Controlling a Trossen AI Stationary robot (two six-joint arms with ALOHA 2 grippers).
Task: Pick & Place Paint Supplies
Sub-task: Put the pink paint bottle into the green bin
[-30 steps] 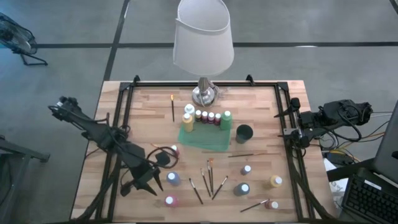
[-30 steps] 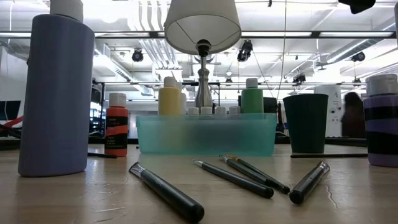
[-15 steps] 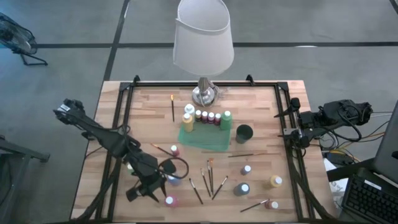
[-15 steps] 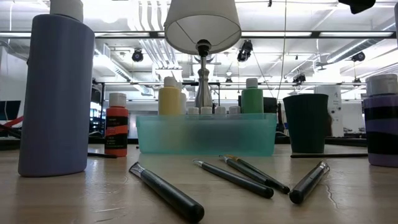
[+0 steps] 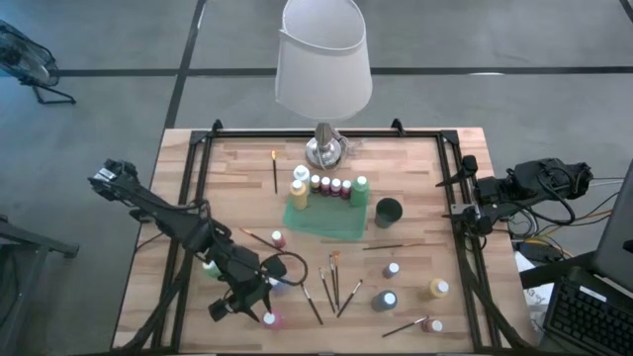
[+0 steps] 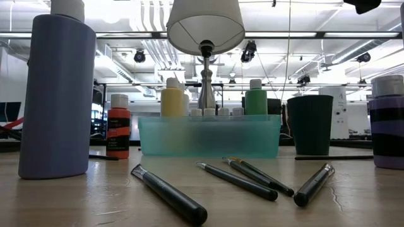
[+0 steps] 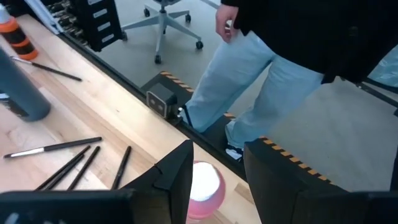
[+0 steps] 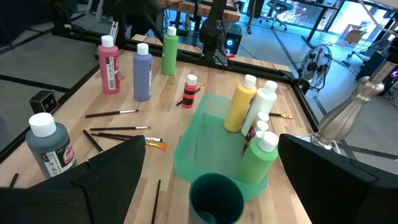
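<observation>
Left claw (image 7: 214, 171) hovering, fingers apart, over a pink bottle (image 7: 204, 186).
Only its wrist view is showing a person (image 7: 273, 68) standing beside the wooden bench (image 5: 415, 188); right claw (image 5: 457, 203) waiting wide apart.

No lettering can be read anywhere; the labels on the paint bottles (image 8: 109, 64) are too small.

I see a worktop (image 5: 415, 178) of pale butcher-block wood strips, matt, framed by black metal rails (image 5: 316, 133). My tray (image 6: 209, 135) is frosted, translucent green plastic. The paint bottles (image 8: 142, 71) look like smooth, slightly glossy plastic with white caps and paper labels. The paintbrushes (image 6: 170, 195) have dark, satin handles and shiny ferrules. The lamp's base (image 5: 324, 150) is polished metal, its shade (image 5: 322, 57) matt white. The left pincer (image 7: 211, 180) has matt black fingers.
</observation>
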